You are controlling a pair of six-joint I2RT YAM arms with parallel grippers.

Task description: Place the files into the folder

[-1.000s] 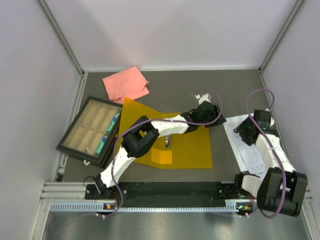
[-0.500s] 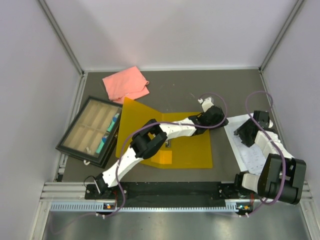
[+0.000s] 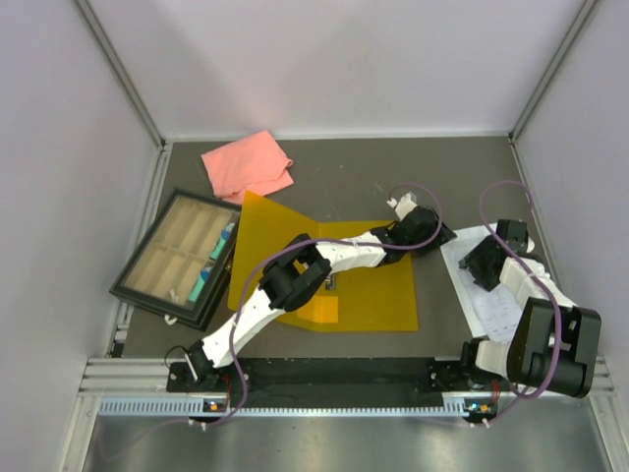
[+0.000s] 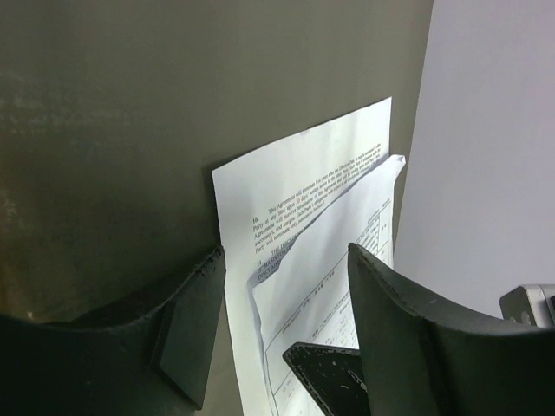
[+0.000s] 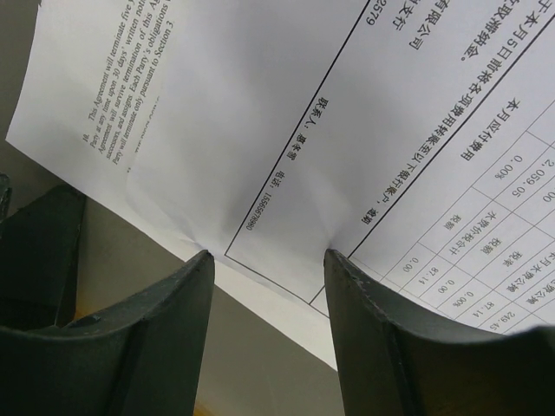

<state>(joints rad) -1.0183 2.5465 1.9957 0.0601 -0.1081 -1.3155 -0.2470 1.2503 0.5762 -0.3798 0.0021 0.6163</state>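
Observation:
The yellow-orange folder point(image 3: 369, 290) lies open in the middle of the table. The files point(image 3: 494, 307) are white printed sheets lying flat at the right, beside the folder. My left gripper point(image 3: 432, 236) has reached across the folder to their far left corner. In the left wrist view it point(image 4: 286, 290) is open and straddles the files' point(image 4: 316, 195) left edge, where the top sheet lifts slightly. My right gripper point(image 3: 482, 261) stands on the sheets. Its open tips point(image 5: 269, 256) press on the top sheet point(image 5: 286, 130), which puckers between them.
A pink cloth point(image 3: 248, 165) lies at the back left. A black-framed tray point(image 3: 179, 258) sits left of the folder. The right wall point(image 3: 580, 197) stands close beside the files. One dark finger of the right gripper point(image 4: 329, 377) shows between my left fingers.
My left gripper has moved slightly right at the files' left edge. The right gripper has shifted a little on the sheets and its jaws have narrowed slightly.

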